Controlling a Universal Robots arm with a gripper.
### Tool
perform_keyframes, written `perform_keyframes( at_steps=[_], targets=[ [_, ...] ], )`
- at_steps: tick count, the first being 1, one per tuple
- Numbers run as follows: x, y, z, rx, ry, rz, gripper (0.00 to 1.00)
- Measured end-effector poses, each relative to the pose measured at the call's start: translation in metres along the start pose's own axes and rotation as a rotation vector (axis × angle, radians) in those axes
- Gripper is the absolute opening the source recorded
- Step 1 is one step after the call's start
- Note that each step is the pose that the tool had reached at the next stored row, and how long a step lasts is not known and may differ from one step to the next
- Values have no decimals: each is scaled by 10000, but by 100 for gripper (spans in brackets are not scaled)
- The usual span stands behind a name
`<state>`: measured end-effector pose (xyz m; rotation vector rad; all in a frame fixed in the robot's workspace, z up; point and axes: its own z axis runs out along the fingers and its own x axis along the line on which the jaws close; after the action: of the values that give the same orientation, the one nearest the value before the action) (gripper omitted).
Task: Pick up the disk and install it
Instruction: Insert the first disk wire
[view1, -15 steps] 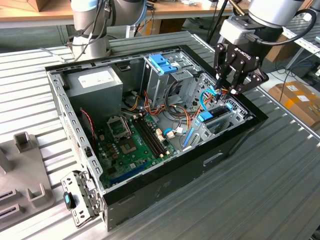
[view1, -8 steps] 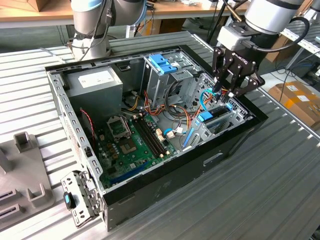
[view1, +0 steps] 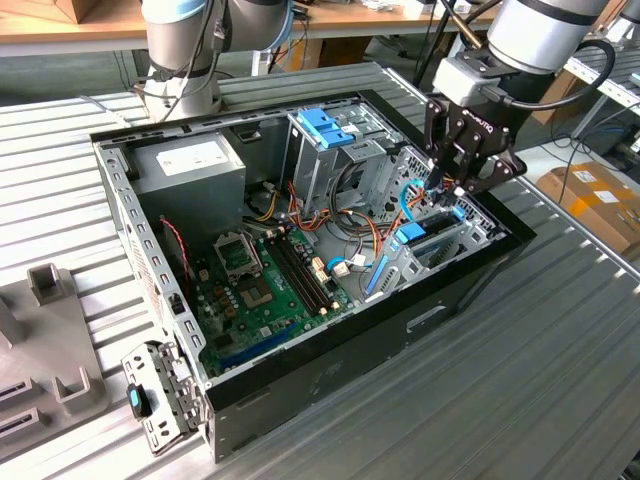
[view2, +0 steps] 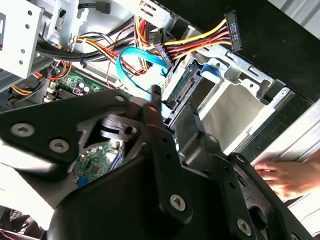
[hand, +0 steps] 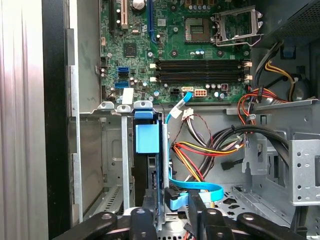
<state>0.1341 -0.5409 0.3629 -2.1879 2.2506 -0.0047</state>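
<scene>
Surface: ribbed grey metal table (view1: 560, 380), with wooden benches behind it. Clock positions are taken from the case centre in the exterior view.

1. Hinged perforated steel bracket with a blue tab (view1: 150, 402), at seven o'clock, just beside the case corner.
2. Open black desktop computer case (view1: 330, 375), lying on its side.
3. Green motherboard with an empty processor socket (view1: 262, 285), on the case floor, at six to nine o'clock.
4. Silver-grey hard disk with light-blue plastic rail (hand: 147, 142), standing on edge in the bare steel drive bay (view1: 452, 240) at three o'clock. A flat light-blue data cable (hand: 196, 188) loops just beside it.
5. Black two-finger gripper (view1: 460, 188) on a silver arm, at two o'clock, reaching down into that bay at the disk's far end. Whether it is clamped on the disk or released cannot be told.
6. Person's hand (view2: 287, 177), outside the case wall, in the second wrist view.
7. Grey power-supply box with white sticker (view1: 190, 165), at ten o'clock.
8. Blue ridged plastic latch (view1: 325, 125), on the upper cage at twelve o'clock.
9. Brown cardboard box (view1: 590, 195), at three o'clock, well apart from the case.
</scene>
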Motion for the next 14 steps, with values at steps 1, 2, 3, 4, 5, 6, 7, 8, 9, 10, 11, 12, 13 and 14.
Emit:
perform_keyframes(
  at_steps=[1, 2, 3, 4, 5, 6, 7, 8, 9, 10, 11, 12, 13, 14],
  targets=[
    [0, 0, 0, 0, 0, 0, 34],
    [0, 0, 1, 0, 0, 0, 28],
    [0, 0, 1, -1, -1, 0, 22],
    [0, 0, 2, -1, -1, 0, 16],
    [0, 0, 2, 0, -1, 0, 16],
    [0, 0, 2, 0, -1, 0, 16],
    [0, 0, 3, -1, -1, 0, 16],
    [0, 0, 3, -1, -1, 0, 16],
    [0, 0, 3, 0, 0, 0, 16],
    [0, 0, 4, 0, 0, 0, 16],
    [0, 0, 4, 0, -1, 1, 16],
    [0, 4, 5, 2, -2, -3, 16],
    [11, 13, 6, 33, -6, -47, 16],
    [21, 16, 6, 85, -5, -102, 16]
  ],
)
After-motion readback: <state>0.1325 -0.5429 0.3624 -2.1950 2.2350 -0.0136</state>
